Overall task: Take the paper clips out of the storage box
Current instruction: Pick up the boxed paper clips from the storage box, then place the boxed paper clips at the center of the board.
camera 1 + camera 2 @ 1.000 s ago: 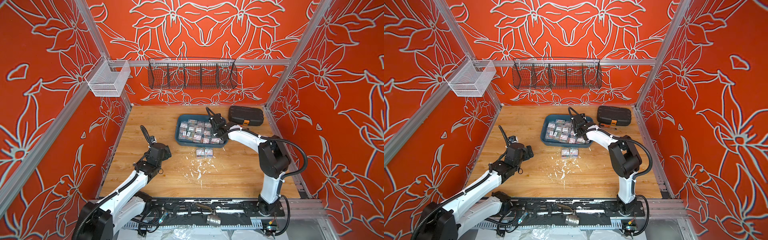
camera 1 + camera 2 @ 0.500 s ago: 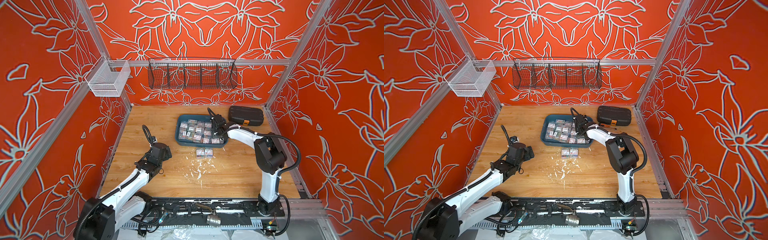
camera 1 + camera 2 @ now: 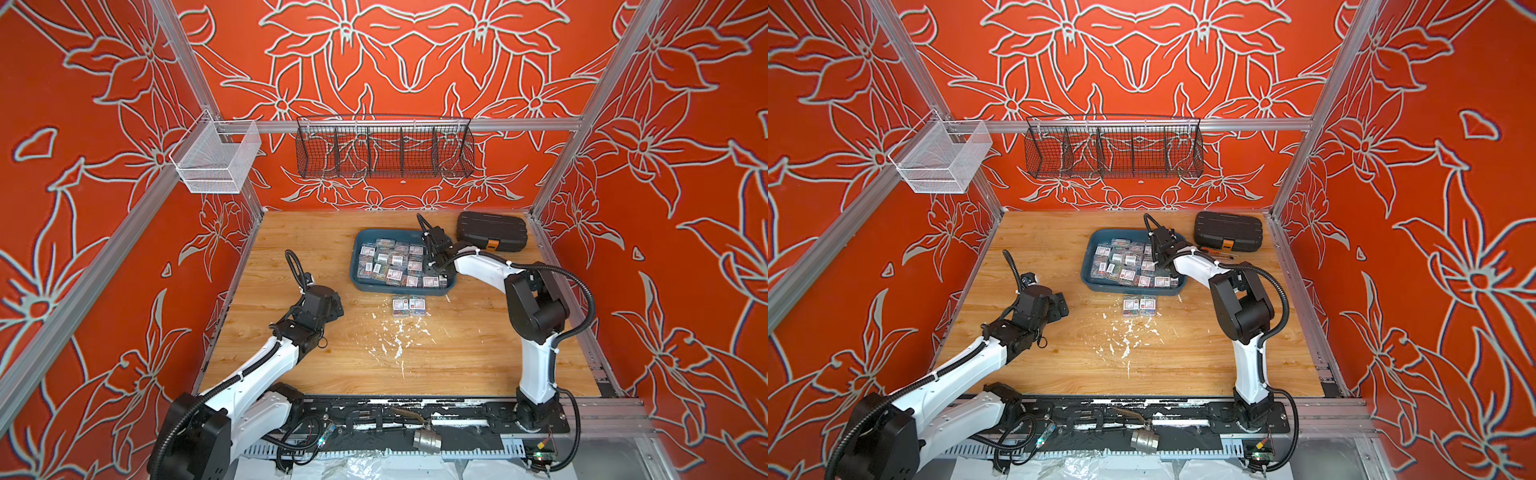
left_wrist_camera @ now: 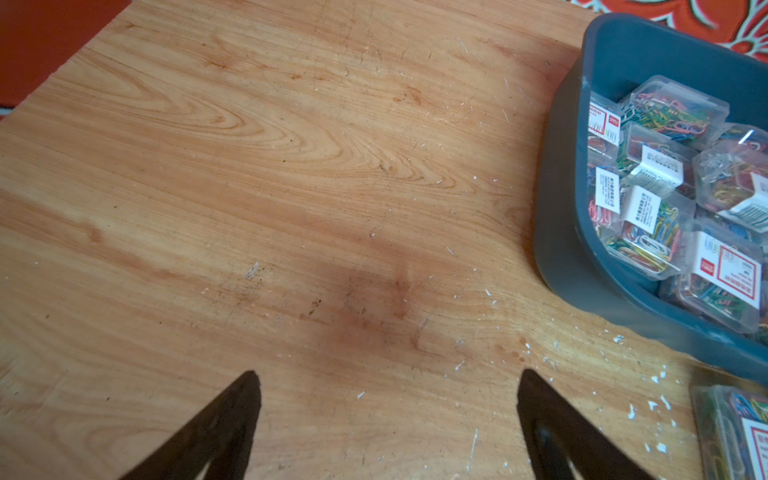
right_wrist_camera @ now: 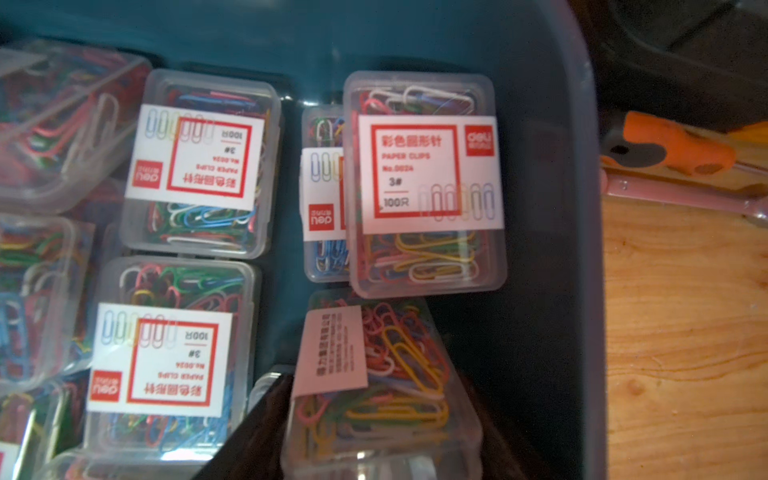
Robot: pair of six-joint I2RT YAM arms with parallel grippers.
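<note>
The dark teal storage box [image 3: 358, 266] [image 3: 1089, 266] sits at the back middle of the wooden table, holding several clear boxes of paper clips [image 3: 390, 262] [image 5: 199, 166]. Two more boxes [image 3: 409, 306] [image 3: 1139, 306] lie on the table just in front of it. My right gripper [image 3: 436, 269] [image 5: 376, 399] reaches down into the storage box's right end. Its fingers press both sides of a tilted box of paper clips [image 5: 390, 370]. My left gripper [image 3: 336, 305] [image 4: 386, 378] hovers open over bare wood, left of the storage box [image 4: 561, 249].
A black ribbed case [image 3: 490, 230] lies right of the storage box, with an orange-handled screwdriver [image 5: 673, 149] and a wrench [image 5: 685, 199] between them. A black wire basket [image 3: 384, 151] and a white mesh basket [image 3: 216, 158] hang on the walls. White flecks [image 3: 395, 336] dot the table.
My right gripper's jaws have narrowed onto a box of paper clips inside the storage box, and that arm's elbow has shifted. The left arm has barely moved.
</note>
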